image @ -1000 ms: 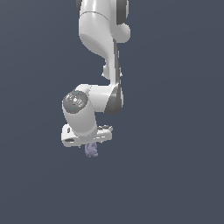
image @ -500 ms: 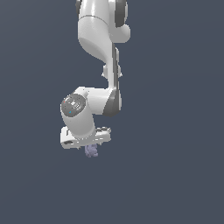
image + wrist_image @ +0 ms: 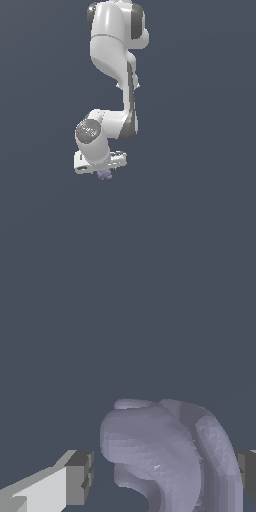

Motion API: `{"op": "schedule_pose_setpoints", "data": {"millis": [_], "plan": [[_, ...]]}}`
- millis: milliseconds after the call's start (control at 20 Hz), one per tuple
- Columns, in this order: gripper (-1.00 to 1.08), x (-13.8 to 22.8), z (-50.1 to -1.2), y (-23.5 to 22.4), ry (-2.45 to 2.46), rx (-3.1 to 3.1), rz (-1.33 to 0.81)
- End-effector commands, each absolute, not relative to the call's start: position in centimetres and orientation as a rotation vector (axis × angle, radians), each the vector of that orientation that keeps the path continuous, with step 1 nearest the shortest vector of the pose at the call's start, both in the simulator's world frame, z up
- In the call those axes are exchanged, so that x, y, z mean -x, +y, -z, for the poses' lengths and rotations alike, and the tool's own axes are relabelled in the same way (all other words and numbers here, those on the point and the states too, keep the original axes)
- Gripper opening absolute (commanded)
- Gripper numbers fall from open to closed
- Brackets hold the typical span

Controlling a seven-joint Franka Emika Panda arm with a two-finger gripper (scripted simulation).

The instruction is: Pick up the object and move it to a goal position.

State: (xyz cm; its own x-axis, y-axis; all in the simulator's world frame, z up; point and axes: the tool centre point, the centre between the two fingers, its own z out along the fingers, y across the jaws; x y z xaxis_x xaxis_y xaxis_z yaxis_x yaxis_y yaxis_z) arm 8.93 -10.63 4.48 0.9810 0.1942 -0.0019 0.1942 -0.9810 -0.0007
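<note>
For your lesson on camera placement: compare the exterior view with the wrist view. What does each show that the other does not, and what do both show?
Only the exterior view shows the white arm reaching down from above, with its joints and wrist. Only the wrist view shows the object's lumpy, folded surface up close, with a grey fingertip on each side of it. Both show the lavender-grey object at the gripper against plain dark background.

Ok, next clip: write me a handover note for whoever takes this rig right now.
Claw: the small pale lavender-grey lumpy object sits between its fingers; the wrist view shows a gap at one pad, so the grip is unconfirmed.
Object: under the white claw, apparently not yet lifted; no surface detail shows to confirm it.
Done: object reached, not yet picked up.
Left: pick it up and carry it to the goal; no goal marker shows in either view.
</note>
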Motion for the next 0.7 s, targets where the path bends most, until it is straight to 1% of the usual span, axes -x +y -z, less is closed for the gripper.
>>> {"op": "schedule_pose_setpoints", "data": {"millis": [0,150,200,650], "plan": [[1.0,-9.03,-4.06,-10.66,-0.307,3.127,0.0],[1.0,-9.12,-4.2,-10.67,-0.307,3.127,0.0],[-1.0,-9.12,-4.2,-10.67,-0.307,3.127,0.0],[-1.0,-9.12,-4.2,-10.67,-0.307,3.127,0.0]]}}
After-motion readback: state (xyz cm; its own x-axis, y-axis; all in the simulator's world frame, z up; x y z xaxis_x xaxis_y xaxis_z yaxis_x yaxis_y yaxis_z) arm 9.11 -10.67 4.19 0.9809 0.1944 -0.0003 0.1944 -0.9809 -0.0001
